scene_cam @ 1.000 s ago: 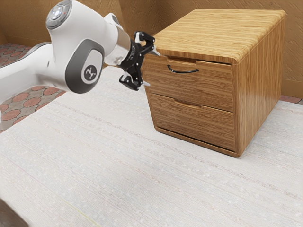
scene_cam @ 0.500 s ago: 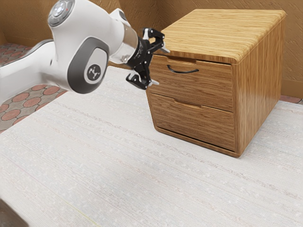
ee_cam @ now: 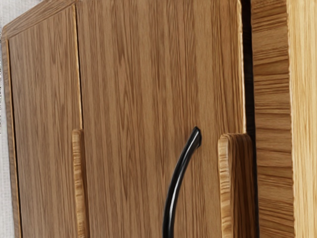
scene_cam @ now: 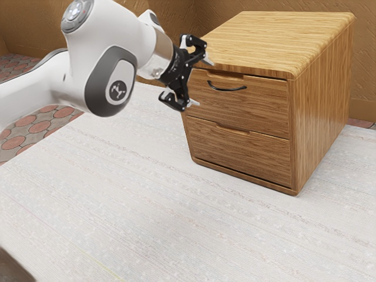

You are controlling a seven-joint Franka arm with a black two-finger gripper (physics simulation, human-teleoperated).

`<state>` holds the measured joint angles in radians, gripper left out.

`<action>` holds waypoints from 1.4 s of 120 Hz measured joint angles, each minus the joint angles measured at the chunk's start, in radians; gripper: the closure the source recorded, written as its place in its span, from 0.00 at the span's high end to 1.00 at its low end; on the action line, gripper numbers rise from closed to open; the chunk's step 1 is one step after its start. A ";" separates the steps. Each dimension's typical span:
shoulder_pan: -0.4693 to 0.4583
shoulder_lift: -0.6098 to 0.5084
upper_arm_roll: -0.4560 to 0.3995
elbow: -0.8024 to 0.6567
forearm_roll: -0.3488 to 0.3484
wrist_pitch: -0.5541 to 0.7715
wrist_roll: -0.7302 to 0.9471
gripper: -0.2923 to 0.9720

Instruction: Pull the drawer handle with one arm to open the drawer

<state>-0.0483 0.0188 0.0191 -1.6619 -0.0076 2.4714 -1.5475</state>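
While my tool [scene_cam: 199, 82] hangs spread wide, gripping nothing, just short of the handle [scene_cam: 227, 88], that handle runs level across the top drawer [scene_cam: 252, 108] (front flush with the cabinet [scene_cam: 320, 100]). Tool is nearer than a second ago.

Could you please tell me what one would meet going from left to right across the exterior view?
White arm → gripper, jaws open → black drawer handle → cabinet's side panel.
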 joint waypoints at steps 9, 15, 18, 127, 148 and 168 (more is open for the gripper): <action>0.016 0.000 -0.006 -0.006 0.000 0.001 0.000 0.77; 0.031 0.003 -0.015 -0.019 0.000 0.008 0.000 0.77; 0.038 0.006 -0.019 -0.024 0.000 0.013 0.000 0.77; 0.014 0.054 -0.029 -0.099 -0.005 0.190 -0.004 0.46; 0.016 0.047 -0.029 -0.099 -0.004 0.195 -0.005 0.26; 0.014 0.032 -0.027 -0.110 -0.010 0.196 -0.005 0.19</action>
<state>-0.0339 0.0503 -0.0079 -1.7722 -0.0179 2.6670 -1.5528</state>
